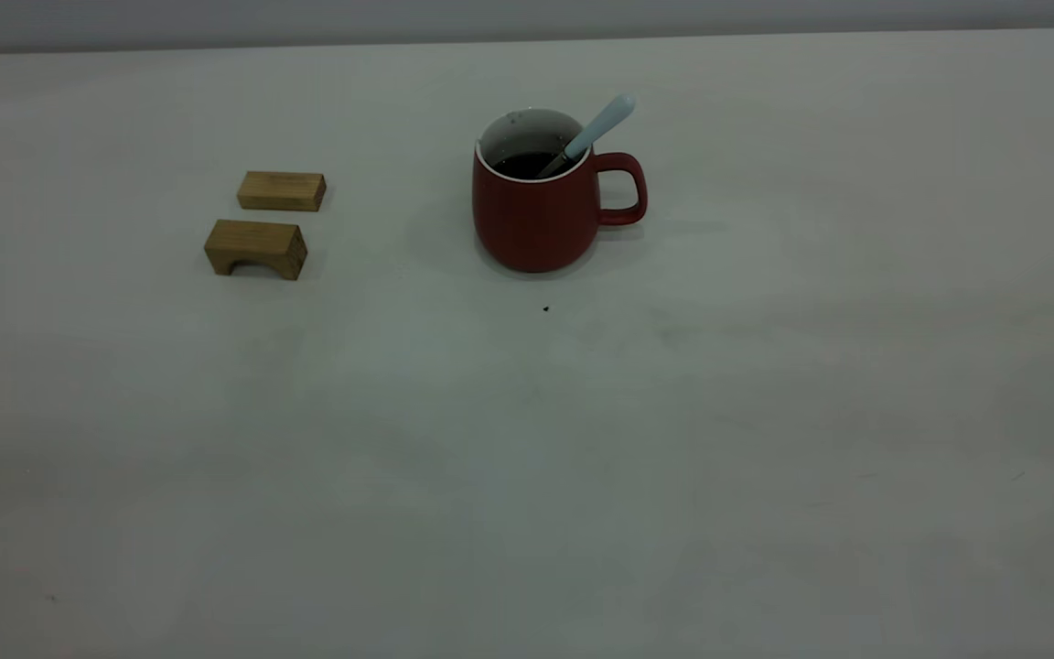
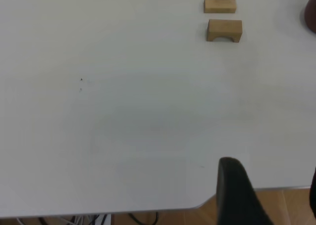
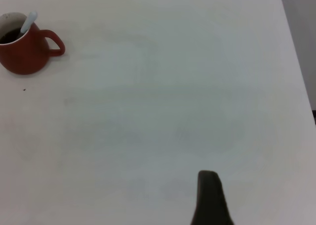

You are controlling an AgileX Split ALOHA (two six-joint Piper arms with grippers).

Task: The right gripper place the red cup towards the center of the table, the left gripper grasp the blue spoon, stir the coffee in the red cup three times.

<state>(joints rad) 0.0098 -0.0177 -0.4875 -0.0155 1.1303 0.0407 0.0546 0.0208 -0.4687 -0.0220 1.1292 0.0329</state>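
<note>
1. Jaws first — neither pair shows in full: the left gripper (image 2: pixel 237 193) appears only as one dark finger near the surface's edge, the right gripper (image 3: pixel 210 198) likewise, but both stand fairly wide. Both hang well apart from the work.
2. On the surface (image 1: pixel 527 476) the red cup (image 1: pixel 536 206) stands upright near the middle, its loop handle toward the right arm's side.
3. Resting in the coffee (image 1: pixel 520 165), the blue spoon (image 1: pixel 593 133) leans on the rim, handle up and out.
4. Two wooden blocks (image 1: pixel 266 220) lie well to the left arm's side.
5. My judgement: the glazed cup looks heavy and slippery — the spoon light, stiff, best pinched high on its pale handle.
</note>
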